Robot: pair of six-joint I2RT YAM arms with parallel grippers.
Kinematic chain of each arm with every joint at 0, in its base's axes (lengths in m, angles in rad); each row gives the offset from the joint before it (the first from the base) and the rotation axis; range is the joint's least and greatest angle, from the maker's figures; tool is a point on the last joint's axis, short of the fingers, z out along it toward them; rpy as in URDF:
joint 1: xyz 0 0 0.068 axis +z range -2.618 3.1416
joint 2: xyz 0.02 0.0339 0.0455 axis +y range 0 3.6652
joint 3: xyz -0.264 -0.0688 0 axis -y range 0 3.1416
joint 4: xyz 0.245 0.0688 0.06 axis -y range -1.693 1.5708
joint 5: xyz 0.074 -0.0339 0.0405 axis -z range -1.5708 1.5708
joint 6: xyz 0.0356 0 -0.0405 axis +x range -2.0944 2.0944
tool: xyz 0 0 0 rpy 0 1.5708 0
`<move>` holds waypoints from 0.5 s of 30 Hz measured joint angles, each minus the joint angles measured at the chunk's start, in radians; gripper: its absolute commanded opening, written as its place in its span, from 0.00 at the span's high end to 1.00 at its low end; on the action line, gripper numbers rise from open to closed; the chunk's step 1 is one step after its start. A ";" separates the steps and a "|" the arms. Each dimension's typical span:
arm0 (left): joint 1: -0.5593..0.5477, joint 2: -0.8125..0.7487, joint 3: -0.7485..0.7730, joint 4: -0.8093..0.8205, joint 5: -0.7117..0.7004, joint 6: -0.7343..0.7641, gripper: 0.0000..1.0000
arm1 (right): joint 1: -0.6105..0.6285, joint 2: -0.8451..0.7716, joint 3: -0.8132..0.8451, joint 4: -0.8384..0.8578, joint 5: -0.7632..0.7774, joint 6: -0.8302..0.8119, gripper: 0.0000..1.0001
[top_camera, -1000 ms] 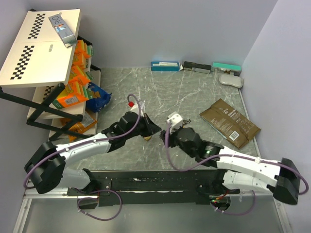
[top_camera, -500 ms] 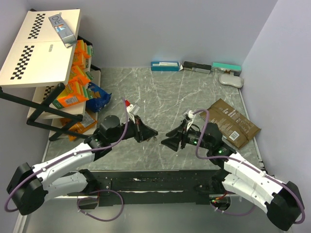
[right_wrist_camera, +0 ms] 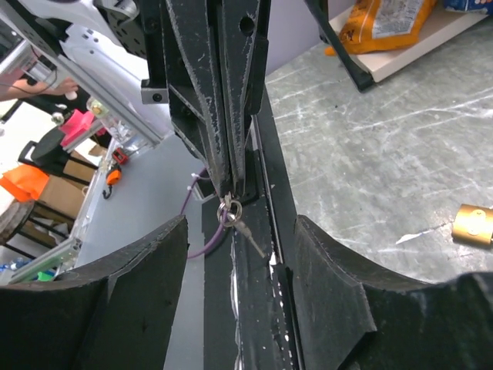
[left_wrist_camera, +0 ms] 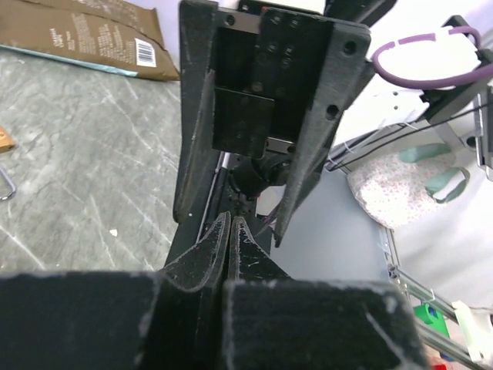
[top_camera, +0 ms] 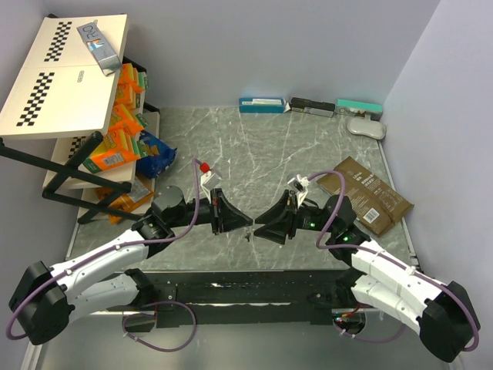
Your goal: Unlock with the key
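Both arms have swung inward; the tools now meet tip to tip. The left tool (left_wrist_camera: 229,231) is pinched shut on the key (right_wrist_camera: 245,230), which dangles slantwise between the wide-spread jaws of the right tool (top_camera: 266,222). The padlock (right_wrist_camera: 474,223) lies on the worktop (top_camera: 308,146) beside the right tool, apart.

Soft, even light falls from above in the top view. The marble table (top_camera: 308,146) is bright and free of glare, and the arms (top_camera: 100,250) cast only faint, blurred shadows close beside them. Shade gathers under the checkered board (top_camera: 65,73) at the far left. In both wrist views the near fingers (left_wrist_camera: 308,324) are blurred, almost featureless black. The right wrist view holds the key (right_wrist_camera: 248,237) sharp, with the padlock (right_wrist_camera: 474,225) at its right edge slightly soft.
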 measured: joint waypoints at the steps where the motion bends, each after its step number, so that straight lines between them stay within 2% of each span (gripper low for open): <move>1: 0.000 0.000 -0.001 0.006 0.006 -0.001 0.99 | 0.003 0.003 0.000 0.006 0.000 0.004 0.39; 5: 0.000 0.002 -0.001 0.035 0.017 -0.008 0.99 | 0.023 0.021 0.001 0.032 0.011 0.010 0.48; 15: 0.000 0.026 -0.009 0.078 0.035 -0.027 0.99 | 0.058 0.051 0.001 0.086 0.045 0.030 0.56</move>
